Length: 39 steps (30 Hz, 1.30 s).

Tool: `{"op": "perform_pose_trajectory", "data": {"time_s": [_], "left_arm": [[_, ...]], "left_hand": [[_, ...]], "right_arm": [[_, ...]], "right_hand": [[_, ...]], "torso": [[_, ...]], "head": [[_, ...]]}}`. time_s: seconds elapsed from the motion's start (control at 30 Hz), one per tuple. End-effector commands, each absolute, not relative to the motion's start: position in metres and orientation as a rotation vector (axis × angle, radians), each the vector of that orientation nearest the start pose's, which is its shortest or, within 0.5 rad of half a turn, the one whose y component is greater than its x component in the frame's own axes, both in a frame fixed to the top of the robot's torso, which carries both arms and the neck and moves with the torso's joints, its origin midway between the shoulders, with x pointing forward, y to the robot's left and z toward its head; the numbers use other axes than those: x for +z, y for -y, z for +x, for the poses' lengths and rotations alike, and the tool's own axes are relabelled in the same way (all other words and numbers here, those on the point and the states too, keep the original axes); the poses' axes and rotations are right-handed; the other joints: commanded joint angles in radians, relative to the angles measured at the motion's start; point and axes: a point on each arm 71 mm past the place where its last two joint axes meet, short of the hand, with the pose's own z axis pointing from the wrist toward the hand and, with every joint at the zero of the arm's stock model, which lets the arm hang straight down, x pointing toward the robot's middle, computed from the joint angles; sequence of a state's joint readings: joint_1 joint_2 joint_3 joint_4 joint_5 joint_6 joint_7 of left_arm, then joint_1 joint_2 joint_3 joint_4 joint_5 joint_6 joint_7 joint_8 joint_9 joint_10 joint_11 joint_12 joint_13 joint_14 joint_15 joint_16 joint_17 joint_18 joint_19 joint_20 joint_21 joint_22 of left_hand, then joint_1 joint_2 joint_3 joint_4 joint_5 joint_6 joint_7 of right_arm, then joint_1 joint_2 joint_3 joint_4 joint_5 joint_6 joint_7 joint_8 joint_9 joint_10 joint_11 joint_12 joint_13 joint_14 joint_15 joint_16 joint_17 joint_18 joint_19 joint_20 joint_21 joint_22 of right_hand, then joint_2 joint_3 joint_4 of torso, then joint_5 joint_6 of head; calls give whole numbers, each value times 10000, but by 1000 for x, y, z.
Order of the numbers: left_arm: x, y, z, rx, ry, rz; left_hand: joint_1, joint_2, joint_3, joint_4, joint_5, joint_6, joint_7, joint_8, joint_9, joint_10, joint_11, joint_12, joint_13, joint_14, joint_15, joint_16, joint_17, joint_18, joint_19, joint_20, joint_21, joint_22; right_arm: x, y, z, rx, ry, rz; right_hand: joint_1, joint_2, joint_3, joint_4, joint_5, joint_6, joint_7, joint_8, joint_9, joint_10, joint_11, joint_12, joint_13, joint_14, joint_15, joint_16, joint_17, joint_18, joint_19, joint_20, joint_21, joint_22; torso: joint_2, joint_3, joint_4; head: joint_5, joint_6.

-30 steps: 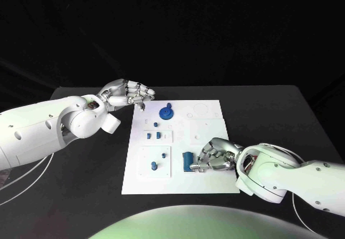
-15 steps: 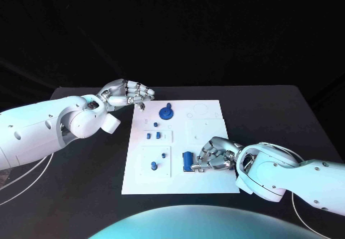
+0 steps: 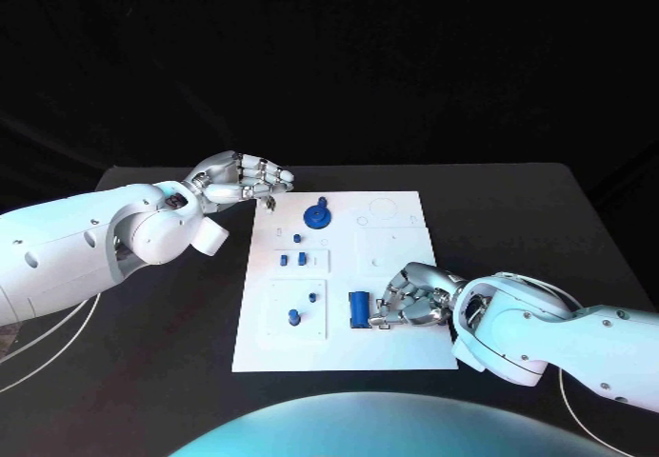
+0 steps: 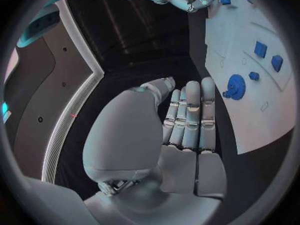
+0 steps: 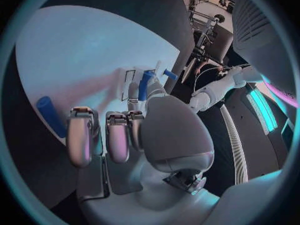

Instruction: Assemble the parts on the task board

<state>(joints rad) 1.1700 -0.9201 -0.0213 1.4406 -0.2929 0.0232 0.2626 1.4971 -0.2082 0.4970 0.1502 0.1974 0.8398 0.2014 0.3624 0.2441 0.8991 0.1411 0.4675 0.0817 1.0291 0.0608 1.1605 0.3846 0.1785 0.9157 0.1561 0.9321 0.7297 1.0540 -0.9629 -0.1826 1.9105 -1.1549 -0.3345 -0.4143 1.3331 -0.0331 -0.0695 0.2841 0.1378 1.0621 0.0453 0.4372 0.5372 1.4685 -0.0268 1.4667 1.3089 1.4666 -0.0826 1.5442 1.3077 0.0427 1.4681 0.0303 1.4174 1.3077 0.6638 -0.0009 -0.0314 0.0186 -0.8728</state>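
Lying with its long axis running near to far, 1 blue cylinder [image 3: 360, 307] sits on the white task board [image 3: 398, 354], touching the right hand [image 3: 412, 299], whose curled fingers rest beside it. The left hand [image 3: 245, 178], fingers partly curled, hovers off the board's far-left corner. 1 gear [image 3: 319, 216] and 5 small blue pieces lie leftward. Black table [image 3: 522, 219], dark backdrop.

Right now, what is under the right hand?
The white board lies under the right hand, and a blue cylinder sits by its fingers. Whatever is beneath the palm is covered.
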Motion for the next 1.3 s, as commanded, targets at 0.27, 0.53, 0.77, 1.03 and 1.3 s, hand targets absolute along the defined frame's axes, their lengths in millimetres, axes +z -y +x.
{"op": "perform_pose_trajectory", "data": {"time_s": [0.27, 0.53, 0.77, 1.03, 1.3], "left_arm": [[-196, -250, 487, -15364, -17502, -8285], [-195, -250, 488, -15409, -17262, -8281], [-195, -249, 487, -15459, -17185, -8285], [-196, -248, 487, -15488, -17220, -8295], [-197, -248, 487, -15482, -17278, -8320]], "left_hand": [[-84, 17, 39, -7, -5, -47, -12, 42, 9, -83, -19, 49, 15, -46, 13, 66, 12, 57, -45, 13, 66, 16], [-94, 19, 50, -20, -5, -46, -13, 51, 13, -82, -20, 59, 18, -52, 13, 67, 11, 58, -48, 13, 68, 19], [-112, 20, 56, -25, -8, -46, -13, 59, 17, -74, -20, 71, 22, -59, 15, 66, 10, 57, -52, 14, 68, 21], [-112, 20, 56, -25, -8, -46, -13, 59, 17, -74, -20, 71, 22, -59, 15, 66, 10, 57, -52, 14, 68, 21], [-120, 23, 65, -35, -8, -48, -13, 64, 19, -72, -21, 80, 24, -62, 14, 67, 9, 57, -55, 14, 69, 22]], "right_arm": [[-258, 182, 349, 7619, -20982, 2579], [-231, 225, 359, 6920, -19698, 2596], [-228, 259, 357, 5683, -19244, 2360], [-239, 271, 347, 4832, -19395, 2129], [-252, 271, 342, 4342, -19748, 1946]], "right_hand": [[-94, -274, 66, 52, -13, -237, 68, -200, -53, 624, 43, 16, 1923, 866, -5, 19, 1703, -111, 470, -39, -60, 2209], [129, -591, 287, 29, -14, -620, 283, -512, -88, 557, 235, -102, 1861, 848, 160, -9, 1615, -87, 414, 95, -204, 2172], [118, -676, 314, 54, -18, -616, 304, -540, -85, 521, 257, -182, 1811, 843, 181, -16, 1596, -89, 416, 118, -195, 2175], [-122, -860, 452, 87, -12, -354, 253, -487, -20, 419, 229, -424, 1661, 799, 176, -82, 1397, -45, 340, 149, -403, 2120], [-428, -983, 602, 98, -8, -193, 191, -438, 50, 344, 177, -625, 1538, 762, 134, -147, 1234, -8, 272, 129, -593, 2069]], "torso": [[-18, -3, -5], [-42, -19, -36], [-15, 3, -56], [-30, 11, -82], [-22, 5, -47]], "head": [[-32, 2], [-253, 2], [-427, 2], [-451, 2], [-464, 2]]}}
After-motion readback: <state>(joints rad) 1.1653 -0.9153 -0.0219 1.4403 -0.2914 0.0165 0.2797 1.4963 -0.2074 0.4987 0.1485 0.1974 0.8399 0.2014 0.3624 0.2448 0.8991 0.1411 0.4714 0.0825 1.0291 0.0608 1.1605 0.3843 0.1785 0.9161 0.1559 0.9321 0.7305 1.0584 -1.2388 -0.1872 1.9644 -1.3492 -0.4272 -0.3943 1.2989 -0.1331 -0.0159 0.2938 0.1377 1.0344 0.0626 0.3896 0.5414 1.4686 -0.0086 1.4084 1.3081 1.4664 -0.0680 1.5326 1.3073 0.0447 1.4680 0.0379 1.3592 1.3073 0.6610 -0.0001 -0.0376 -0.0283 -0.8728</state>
